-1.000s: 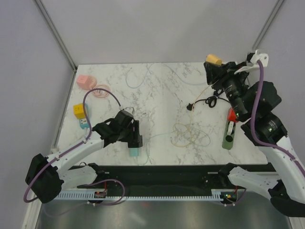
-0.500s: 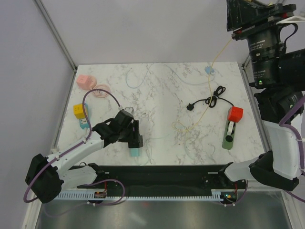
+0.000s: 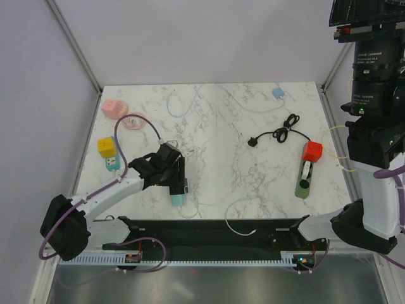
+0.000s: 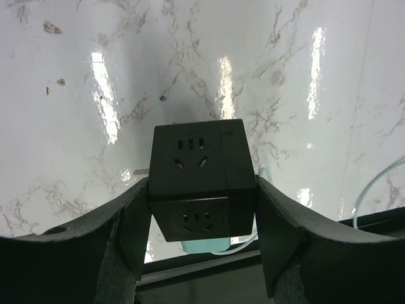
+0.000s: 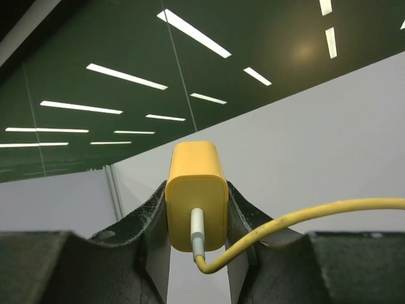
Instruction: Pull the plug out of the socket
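Top view first. The left arm point(image 3: 107, 193) lies low, stretched out over the marble tabletop point(image 3: 221, 120). Its left claw point(image 3: 178, 189) points down near the front edge, wrapped round a black cube socket point(image 3: 181, 185). You mostly see the claw's back here, with a teal piece point(image 3: 179, 201) poking out just below the socket. The right arm point(image 3: 373, 126) stands up on end, well to the right of the socket, and its tip runs off the top of the frame. A red cube point(image 3: 312, 151) and a green power strip point(image 3: 304, 179) sit on the tabletop, also far right of the socket.

The left wrist cam gives the close look. The socket sits squarely between the fingers point(image 4: 136, 228), both pressed on its sides, so that claw is clamped on it at a medium spread. Two outlet faces look at the camera.

The plug only shows on the right wrist cam. The right claw point(image 5: 196, 190) faces a wall and strip lights rather than the tabletop. It's pinching a yellow plug point(image 5: 196, 206) in a fairly narrow grip, and a yellow cable point(image 5: 304, 218) trails off to the right. So the plug is up in the air, well apart from the socket.
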Controlling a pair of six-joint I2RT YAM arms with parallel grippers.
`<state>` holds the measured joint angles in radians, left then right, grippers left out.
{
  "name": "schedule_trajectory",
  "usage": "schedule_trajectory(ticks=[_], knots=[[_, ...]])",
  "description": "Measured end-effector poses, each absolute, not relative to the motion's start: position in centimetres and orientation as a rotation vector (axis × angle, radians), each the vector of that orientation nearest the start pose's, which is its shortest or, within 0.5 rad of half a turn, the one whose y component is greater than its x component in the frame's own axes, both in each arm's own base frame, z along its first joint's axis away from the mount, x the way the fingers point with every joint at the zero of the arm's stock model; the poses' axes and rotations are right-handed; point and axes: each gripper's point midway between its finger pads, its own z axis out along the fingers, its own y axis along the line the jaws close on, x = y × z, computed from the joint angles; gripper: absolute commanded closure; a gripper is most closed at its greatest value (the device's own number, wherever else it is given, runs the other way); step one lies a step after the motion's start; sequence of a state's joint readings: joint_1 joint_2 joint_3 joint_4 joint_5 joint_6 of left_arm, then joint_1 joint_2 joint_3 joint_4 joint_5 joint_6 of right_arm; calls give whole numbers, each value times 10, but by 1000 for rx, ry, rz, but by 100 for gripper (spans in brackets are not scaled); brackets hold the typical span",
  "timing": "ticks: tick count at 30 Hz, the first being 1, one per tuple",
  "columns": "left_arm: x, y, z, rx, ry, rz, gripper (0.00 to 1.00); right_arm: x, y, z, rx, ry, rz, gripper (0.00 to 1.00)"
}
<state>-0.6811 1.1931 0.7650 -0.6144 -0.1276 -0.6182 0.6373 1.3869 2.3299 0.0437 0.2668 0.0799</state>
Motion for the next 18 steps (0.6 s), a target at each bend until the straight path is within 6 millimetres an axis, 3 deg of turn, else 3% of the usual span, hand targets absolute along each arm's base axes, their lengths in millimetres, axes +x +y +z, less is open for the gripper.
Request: schedule_trajectory(ticks=[2,3,6,10,14,18], knots=[[211,-172,83,36,2623,-302,78,221,108,781,83,659,592,100],[213,-174,86,35,2614,-309,62,227,112,774,78,678,577,100],[219,-179,97,32,2587,-332,37,250,122,749,63,754,524,100],[221,-180,119,27,2536,-370,25,292,147,699,27,888,472,100],[226,-184,155,18,2441,-443,21,345,184,641,-13,1038,483,100],[231,-186,180,8,2370,-483,19,388,225,599,-48,1150,587,100]])
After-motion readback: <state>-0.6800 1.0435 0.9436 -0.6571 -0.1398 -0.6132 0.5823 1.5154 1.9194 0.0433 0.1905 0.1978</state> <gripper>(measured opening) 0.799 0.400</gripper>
